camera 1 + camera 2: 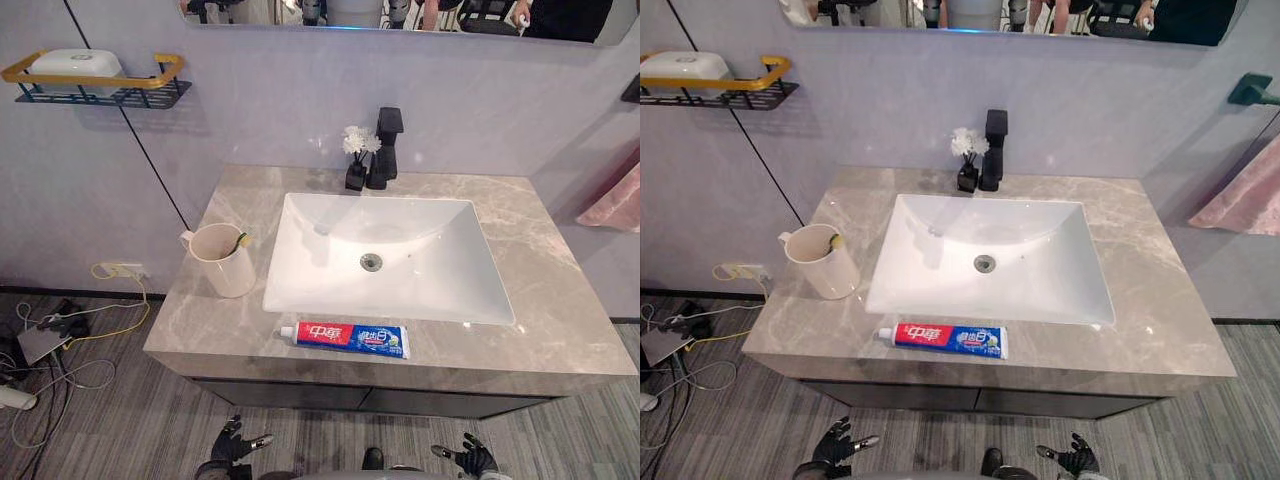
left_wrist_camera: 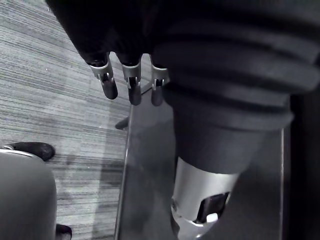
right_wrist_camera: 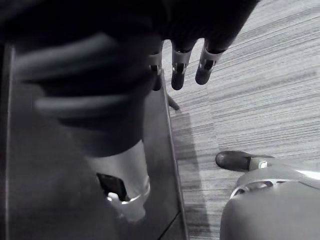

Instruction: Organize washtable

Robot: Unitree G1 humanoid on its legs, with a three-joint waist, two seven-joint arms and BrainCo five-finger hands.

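- Nearest the camera, low in the eye views, hung the left robot hand point(image 1: 232, 445) and the right robot hand point(image 1: 470, 458), both below the bench point(image 1: 560, 300) front edge and well apart from everything on it.
- Each wrist view gave what the head views could not: the left hand's fingers point(image 2: 131, 82) and the right hand's fingers point(image 3: 180, 70) hung straight and loose, holding nothing, over striped grey floor point(image 2: 50, 100).
- One toothpaste tube point(image 1: 345, 338) lay flat along the front strip of the bench, just before the basin point(image 1: 300, 250), with its white cap toward the robot's left. It carried red and blue print.
- One beige cup point(image 1: 225, 260) stood upright just left of the basin, with a small yellow-green item at its rim; I could not tell what it was.
- One black faucet point(image 1: 386, 145) stood behind the basin, with one small dark vase of white flowers point(image 1: 357, 150) touching or just beside it on the left.
- One wall shelf point(image 1: 100, 85) with a yellow rail, up on the left, held one white box point(image 1: 75, 63).
- One pink towel point(image 1: 615, 205) hung at the right edge.
- The right eye view showed a teal wall bracket point(image 1: 1248, 90) above that towel.
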